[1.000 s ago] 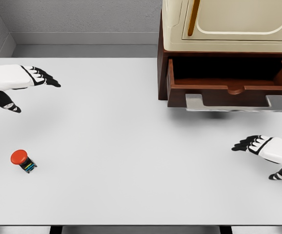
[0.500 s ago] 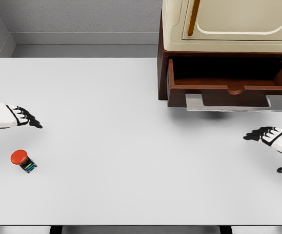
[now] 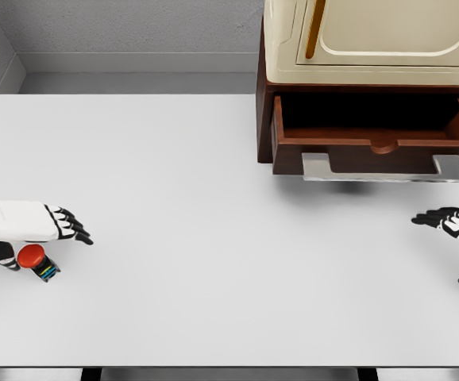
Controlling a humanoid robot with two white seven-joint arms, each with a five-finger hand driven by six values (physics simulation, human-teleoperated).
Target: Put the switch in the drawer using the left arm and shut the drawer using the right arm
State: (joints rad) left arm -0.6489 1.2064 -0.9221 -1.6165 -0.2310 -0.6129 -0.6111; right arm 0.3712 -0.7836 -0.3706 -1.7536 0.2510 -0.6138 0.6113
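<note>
The switch, a red round button on a small dark base with coloured stripes, lies tilted on the white table at the lower left. My left hand hovers right over it, fingers stretched toward the right and thumb down beside the button, holding nothing. The brown wooden drawer stands pulled open at the upper right, with a grey metal handle along its front. My right hand shows at the right edge, fingers spread, below and to the right of the drawer.
A cream cabinet sits on top of the drawer's brown housing. A grey wall runs behind the table, and the table's front edge lies near the bottom of the view.
My left hand has come down from the upper left to just above the switch. My right hand has drifted right, toward the picture's edge. The switch and drawer have not moved.
</note>
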